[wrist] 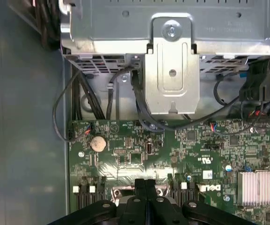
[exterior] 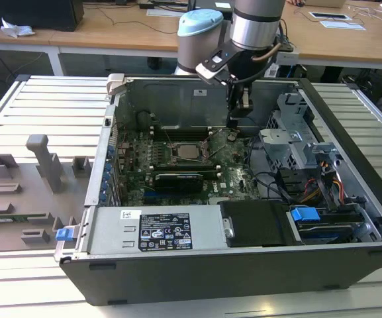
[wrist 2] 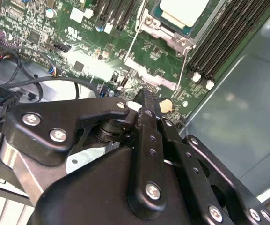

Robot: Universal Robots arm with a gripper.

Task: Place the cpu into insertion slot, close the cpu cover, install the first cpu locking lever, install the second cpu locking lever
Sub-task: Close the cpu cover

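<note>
**Chip seated, levers look unlatched**

Tool (wrist: 145,183) is pinched closed with nothing in it, tip low over the board (wrist: 125,140), near the socket (exterior: 176,156). Chip (exterior: 189,152) lies flat in the socket, metal top facing the case's open side. It's square, so no long axis. Risk: the thin wire lever (wrist 2: 134,40) could slip off the closed tip, or the tip could scrape board parts.

— Exterior view, bright and even, though the computer case (exterior: 177,99) holds soft shadow inside.
— Second wrist view now: white glare streaks across the motherboard (wrist 2: 41,23), washing out detail there.
</note>
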